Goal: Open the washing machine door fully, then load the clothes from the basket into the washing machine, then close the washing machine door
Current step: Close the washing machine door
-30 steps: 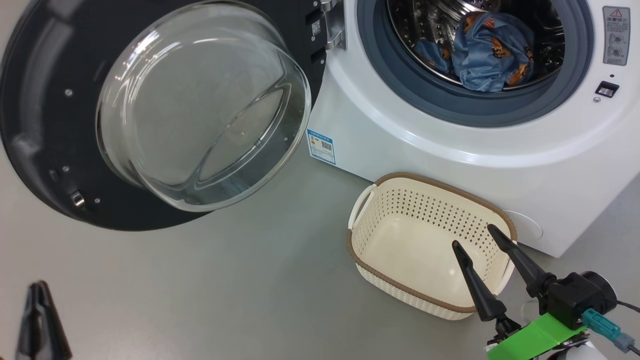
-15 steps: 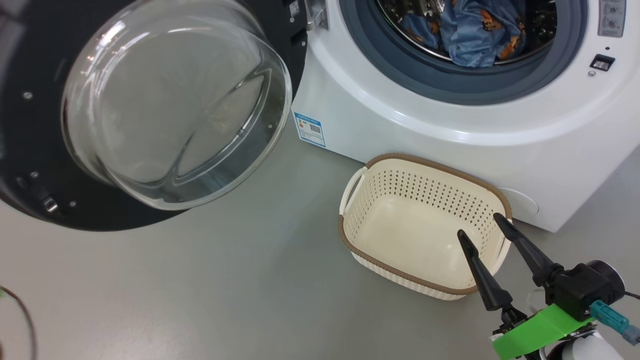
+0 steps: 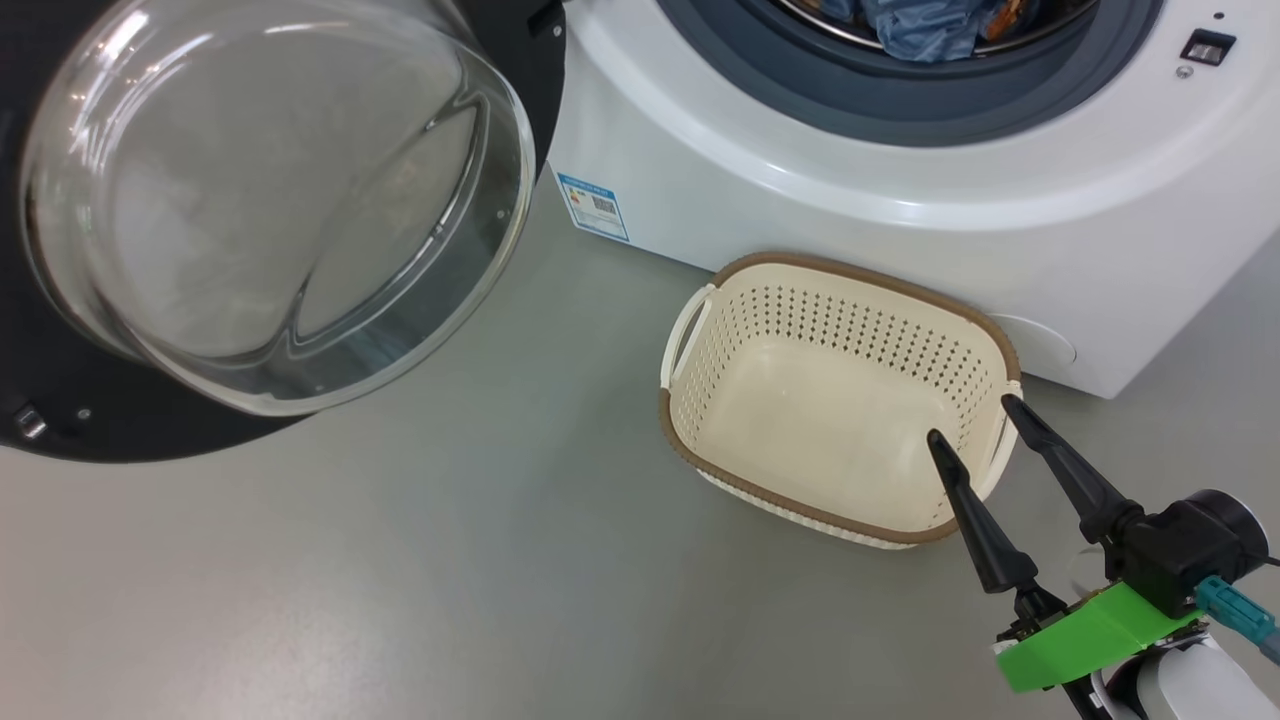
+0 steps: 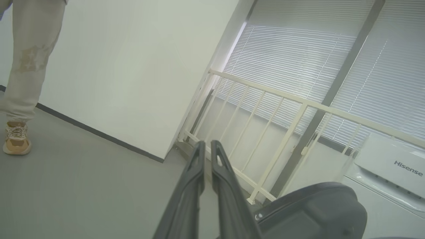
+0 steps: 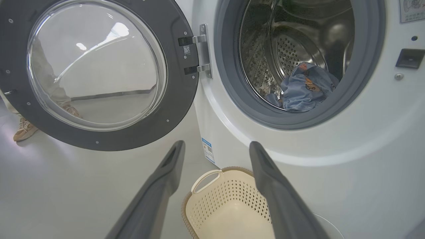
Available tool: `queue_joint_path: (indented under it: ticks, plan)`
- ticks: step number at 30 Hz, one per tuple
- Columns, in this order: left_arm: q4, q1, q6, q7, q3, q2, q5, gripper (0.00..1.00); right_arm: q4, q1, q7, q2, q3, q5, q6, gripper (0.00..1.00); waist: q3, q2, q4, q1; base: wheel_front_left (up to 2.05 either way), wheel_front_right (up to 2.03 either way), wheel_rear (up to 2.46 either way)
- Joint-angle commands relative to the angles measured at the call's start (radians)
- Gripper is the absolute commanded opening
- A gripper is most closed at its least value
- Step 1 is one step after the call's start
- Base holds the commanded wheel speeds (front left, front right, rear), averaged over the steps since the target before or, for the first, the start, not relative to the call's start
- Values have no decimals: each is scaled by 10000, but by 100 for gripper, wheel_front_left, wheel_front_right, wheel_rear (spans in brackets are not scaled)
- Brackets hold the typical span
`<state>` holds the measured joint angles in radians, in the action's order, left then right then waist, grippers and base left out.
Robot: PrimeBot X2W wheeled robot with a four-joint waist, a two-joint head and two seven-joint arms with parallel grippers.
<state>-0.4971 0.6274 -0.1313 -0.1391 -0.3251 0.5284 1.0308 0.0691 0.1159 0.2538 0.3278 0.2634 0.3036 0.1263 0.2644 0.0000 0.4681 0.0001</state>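
The white washing machine [image 3: 900,190] [image 5: 348,172] stands with its round black door [image 3: 60,420] [image 5: 181,93] swung wide to the left, glass bowl [image 3: 270,200] bulging out. Light-blue clothes [image 5: 303,88] [image 3: 925,22] with orange bears lie in the steel drum [image 5: 292,49]. The cream basket [image 3: 835,400] [image 5: 229,207] sits on the floor before the machine with nothing in it. My right gripper [image 3: 972,420] [image 5: 215,147] is open, fingertips hovering at the basket's right rim. My left gripper [image 4: 206,146] is shut on nothing, pointing at a railing away from the machine.
Grey floor [image 3: 450,580] spreads left of the basket under the open door. In the left wrist view a person's leg [image 4: 30,49] and shoe [image 4: 16,141] stand by a white wall, with a white railing [image 4: 282,109], window blinds and the door's dark back [image 4: 315,212].
The head camera has tipped down and right, so machine, door and basket slide up in the picture. The left gripper has left the head view's lower left. The right gripper holds open.
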Motion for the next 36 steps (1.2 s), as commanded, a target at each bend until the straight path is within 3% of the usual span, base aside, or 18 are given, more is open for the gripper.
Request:
queue_joint_path:
  ticks: [1,10,17,36]
  plan:
    - [-473,678,7,554,-145,1061,654,0,-268,268,80,203,246,-115,44,100,249,0,-50,-1,0,0,0]
    - [-2334,1888,7,2821,544,1973,2216,0,-266,484,80,372,384,-127,44,100,655,0,-106,-1,0,0,0]
    - [-2979,2363,6,4586,1246,2450,2913,0,-289,597,80,576,423,-125,44,100,982,0,-107,-1,0,0,0]
    - [-3305,2519,6,7292,2188,2651,4205,0,-269,819,80,846,479,-124,44,100,1340,0,29,-1,0,0,0]
